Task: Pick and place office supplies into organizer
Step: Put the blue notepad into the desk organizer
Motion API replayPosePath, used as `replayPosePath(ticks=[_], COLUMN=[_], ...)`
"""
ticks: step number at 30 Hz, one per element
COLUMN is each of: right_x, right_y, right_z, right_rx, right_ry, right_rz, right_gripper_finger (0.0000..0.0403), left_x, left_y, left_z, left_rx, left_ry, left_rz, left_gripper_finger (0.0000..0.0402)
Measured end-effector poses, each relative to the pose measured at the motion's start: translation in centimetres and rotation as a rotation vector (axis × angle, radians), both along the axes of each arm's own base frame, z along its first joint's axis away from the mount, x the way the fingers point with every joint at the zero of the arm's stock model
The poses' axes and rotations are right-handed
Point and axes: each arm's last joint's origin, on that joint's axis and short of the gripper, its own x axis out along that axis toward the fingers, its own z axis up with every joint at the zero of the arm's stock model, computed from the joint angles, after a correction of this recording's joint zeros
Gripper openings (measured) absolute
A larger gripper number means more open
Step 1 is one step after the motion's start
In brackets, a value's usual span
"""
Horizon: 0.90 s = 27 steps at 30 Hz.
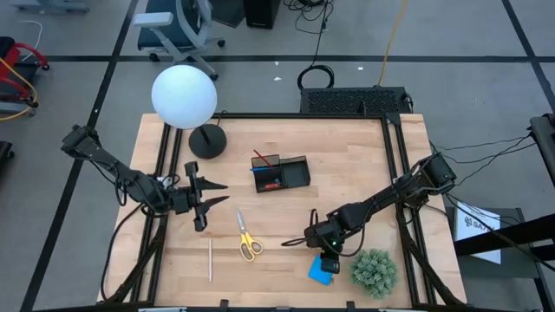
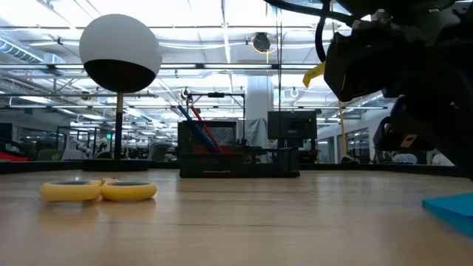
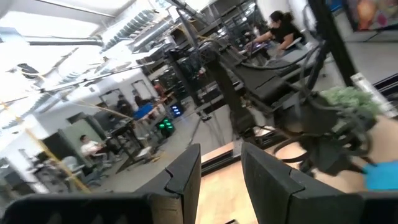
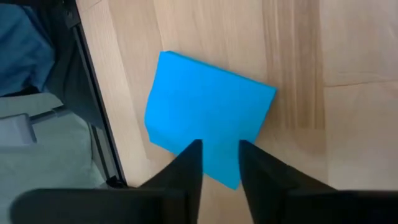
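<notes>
Where the black organizer (image 1: 281,172) sits mid-table, holds a red pen (image 1: 263,158) and a blue pen (image 2: 184,114) leaning upright in one compartment, with a small red item (image 1: 272,185) in another. Beside the organizer toward the left arm: round black lamp base (image 1: 207,141) with white globe (image 1: 184,96). Nearer the front edge than the organizer: yellow-handled scissors (image 1: 247,237), flat; a pale pencil (image 1: 210,259) further toward the left arm. Right gripper (image 4: 219,158) poised just above the blue notepad (image 4: 208,114), fingers parted, nothing gripped; green spiky plant ball (image 1: 375,270) just beside. Left gripper (image 1: 205,197) well apart from the organizer, fingers spread, empty.
</notes>
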Motion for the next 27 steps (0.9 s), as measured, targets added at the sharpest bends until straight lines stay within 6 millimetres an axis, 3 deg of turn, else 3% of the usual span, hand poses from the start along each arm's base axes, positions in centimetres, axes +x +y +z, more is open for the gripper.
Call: replayPosePath(ticks=[6, 12, 17, 27], right_x=[0.0, 0.1, 0.2, 0.4], right_y=[0.0, -0.2, -0.5, -0.9], right_z=[0.0, 0.0, 0.0, -0.1], right_rx=[0.002, -0.023, -0.027, -0.04], right_ry=[0.01, 0.0, -0.001, 0.016], right_rz=[-0.016, -0.032, -0.042, -0.101], right_gripper_finger=[0.0139, 0.0148, 0.014, 0.0138], left_x=[0.3, 1.5, 3.2, 8.5], left_y=[-0.7, -1.9, -3.4, -7.6], left_z=[-0.8, -2.5, -4.5, -6.1], left_rx=[-0.079, -0.163, -0.197, -0.143], left_ry=[0.055, 0.176, 0.276, 0.419], left_rz=[-0.225, -0.377, -0.451, -0.488], left_gripper_finger=[0.0124, 0.0124, 0.0124, 0.0124])
